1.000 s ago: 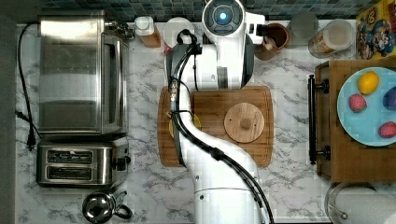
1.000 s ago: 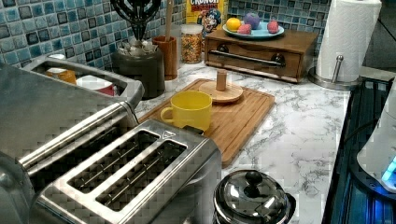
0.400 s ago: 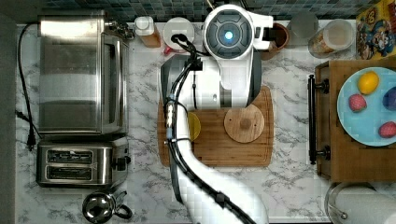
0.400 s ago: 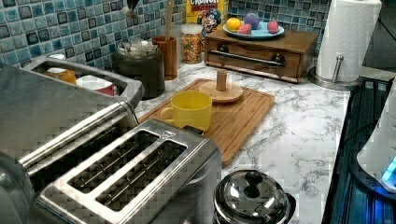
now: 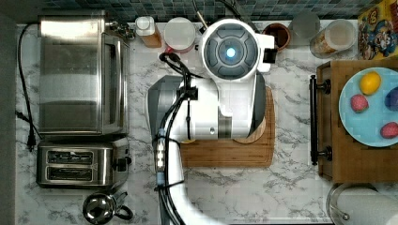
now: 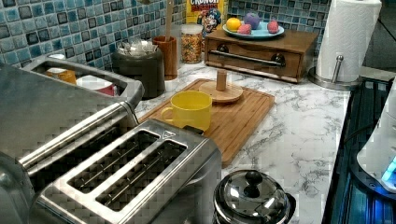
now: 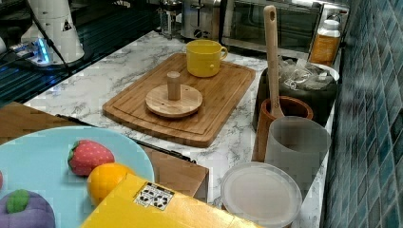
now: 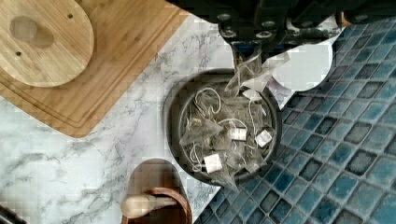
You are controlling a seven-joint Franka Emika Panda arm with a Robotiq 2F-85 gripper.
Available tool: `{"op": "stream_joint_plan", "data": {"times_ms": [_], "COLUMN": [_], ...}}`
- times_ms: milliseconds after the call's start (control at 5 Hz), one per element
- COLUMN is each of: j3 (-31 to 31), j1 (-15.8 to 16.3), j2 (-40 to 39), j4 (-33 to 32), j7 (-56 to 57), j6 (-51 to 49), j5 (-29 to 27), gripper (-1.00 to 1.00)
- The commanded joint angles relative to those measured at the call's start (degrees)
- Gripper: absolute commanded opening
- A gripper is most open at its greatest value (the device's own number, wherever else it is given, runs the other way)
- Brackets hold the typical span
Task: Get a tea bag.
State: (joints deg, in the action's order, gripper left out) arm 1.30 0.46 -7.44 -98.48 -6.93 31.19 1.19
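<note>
- Since a second ago the arm (image 5: 206, 112) has risen toward the top-view camera and looks larger; in the left view the gripper that hung over the dark jar has gone up out of frame.
- Gripper (image 8: 254, 39) is above the jar, fingers pinched on a tea bag (image 8: 250, 72) that dangles high over the rim.
- Dark jar (image 8: 224, 126) holds a heap of tea bags with strings and paper tags; it stands on the marble counter (image 8: 107, 149) by the blue tile wall.
- Wooden cup (image 8: 156, 203) with a wooden spoon stands just beside the jar.
- Cutting board (image 6: 233, 112) carries a yellow mug (image 6: 189, 109) and a round wooden stand (image 6: 222, 88).
- Toaster (image 6: 126, 182) and kettle lid (image 6: 250, 198) sit nearest in the left view.
</note>
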Motion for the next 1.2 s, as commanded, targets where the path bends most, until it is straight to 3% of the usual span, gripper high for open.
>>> {"op": "stream_joint_plan", "data": {"times_ms": [200, 400, 600, 1200], "j3": [-1.3, -1.2, -1.3, -1.5], "j1": [1.0, 1.1, 1.3, 1.1], "j2": [4.6, 5.9, 10.8, 10.8], "j4": [-15.8, -17.2, -22.9, -22.9], "j7": [1.9, 1.8, 1.4, 1.4], "j6": [-3.1, -2.4, 6.2, 6.2], "j5": [1.0, 0.7, 2.2, 2.2], "gripper": [-1.0, -1.0, -1.0, -1.0]}}
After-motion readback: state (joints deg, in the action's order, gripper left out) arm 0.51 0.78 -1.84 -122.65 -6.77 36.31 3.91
